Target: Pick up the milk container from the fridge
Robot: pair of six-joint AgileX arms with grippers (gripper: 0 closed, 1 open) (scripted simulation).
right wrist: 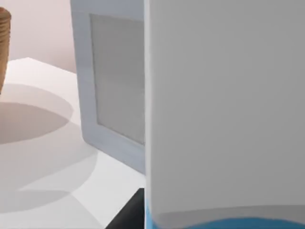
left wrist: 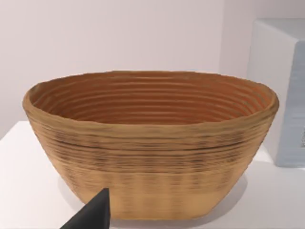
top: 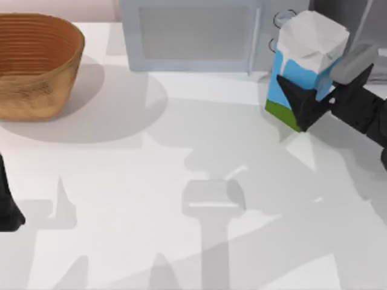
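Right pincer [top: 302,99] is clamping the milk carton [top: 309,60] at its lower half, upper right of the top view. The carton is sitting tilted, its green base over the table [top: 181,151], just in front of the light grey microwave [top: 193,33]. The dark fridge [top: 347,15] is showing at the upper right corner, behind the carton.

Step in hand, by judgement: carrying the carton clear w/ grip secured.
- Hold the clamp firm; the carton's smooth sides may slip.
- Lift straight & slow; avoid swinging the top into the microwave front.
- Level the carton before any lateral move.

Left arm is sitting parked at the lower left edge of the top view; only a dark finger tip [left wrist: 93,212] is showing in the left wrist view, facing the woven basket [left wrist: 150,143], so open or closed cannot be told.

Hidden / unclear:
- Far finger is behind the carton; contact on that side is not visible.
- Right wrist view is largely blocked by the carton's white wall [right wrist: 224,105].
- Whether the base is touching the table cannot be told.
- Fridge interior is cut off.
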